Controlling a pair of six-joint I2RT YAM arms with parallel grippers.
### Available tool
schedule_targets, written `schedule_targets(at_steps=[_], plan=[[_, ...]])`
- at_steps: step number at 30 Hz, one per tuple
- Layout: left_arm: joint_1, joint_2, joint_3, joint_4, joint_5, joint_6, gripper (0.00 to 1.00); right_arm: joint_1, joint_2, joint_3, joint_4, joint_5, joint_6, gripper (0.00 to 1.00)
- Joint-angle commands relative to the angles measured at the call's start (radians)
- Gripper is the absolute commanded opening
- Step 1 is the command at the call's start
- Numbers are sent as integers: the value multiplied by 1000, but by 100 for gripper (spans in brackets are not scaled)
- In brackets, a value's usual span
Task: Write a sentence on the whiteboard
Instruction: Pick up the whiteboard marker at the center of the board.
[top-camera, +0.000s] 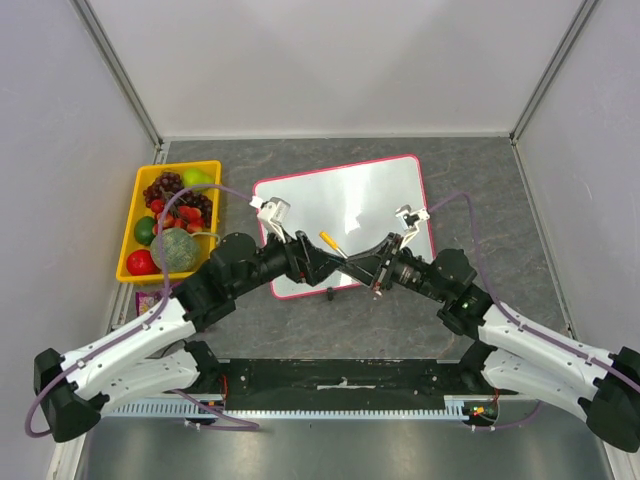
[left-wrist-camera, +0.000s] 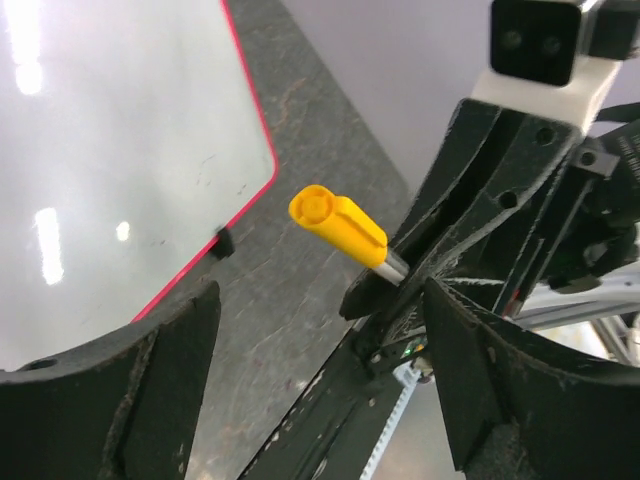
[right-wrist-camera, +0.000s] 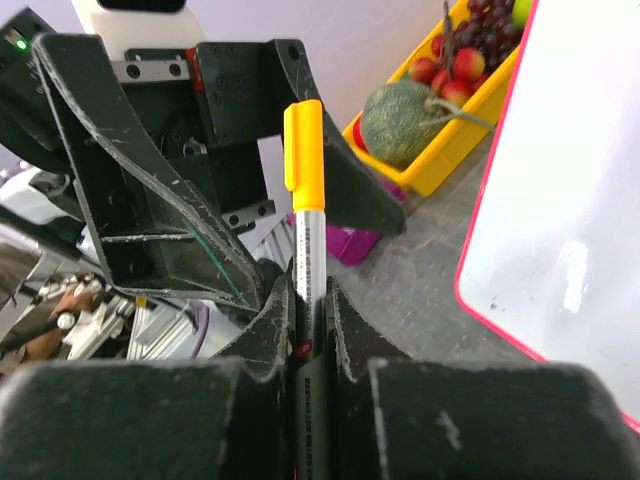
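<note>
The right hand (right-wrist-camera: 310, 300) is pinching a marker (right-wrist-camera: 305, 250) by its barrel, with the yellow cap (left-wrist-camera: 338, 228) pointing at the left hand (left-wrist-camera: 315, 310). That hand's fingers (left-wrist-camera: 170, 380) are standing spread wide, not gripping the cap. The whiteboard (top-camera: 350, 195) is lying flat on the worktop (top-camera: 480, 180) just beyond both hands, showing no writing. Uncapping seems to be the step in hand. Next, the left hand needs to close on the cap and pull it straight off.

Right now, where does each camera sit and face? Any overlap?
Top external: fixed overhead behind the arms, both in frame, looking down on the glossy white pink-framed whiteboard.
Left wrist: faces past its open left gripper at the yellow-capped silver marker.
Right wrist: faces past the right gripper, shut on the marker, toward the yellow plastic fruit tray.
Shared: all see marker and whiteboard.
</note>
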Motion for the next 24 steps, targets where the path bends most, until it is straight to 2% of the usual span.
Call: schedule_targets(at_steps=[1,8,9,12,13,14,17,18,20,21,24], plan=[[46,57,-10,311,183,-108,83,2,-36,-2,86,24,42,0],[46,157,-12,409,237,-109,53,2,-44,-16,62,33,42,0],[47,167,-15,429,253,-114,45,2,-44,-19,62,41,44,0],[47,190,-12,446,270,-120,10,2,-38,-16,54,53,44,0],[47,190,-10,446,272,-118,2,2,-30,-11,49,48,39,1],[47,189,-5,438,270,-111,2,2,-24,-4,43,41,28,5],[50,164,24,345,237,-60,2,2,-18,41,-39,30,-42,44],[55,151,42,298,223,-34,2,2,-19,62,-82,34,-71,61],[62,126,79,164,192,35,2,2,-25,111,-217,64,-142,90],[62,117,100,83,172,84,2,1,-30,131,-269,79,-180,98],[88,101,163,-143,137,187,2,-4,-47,168,-385,97,-266,98]])
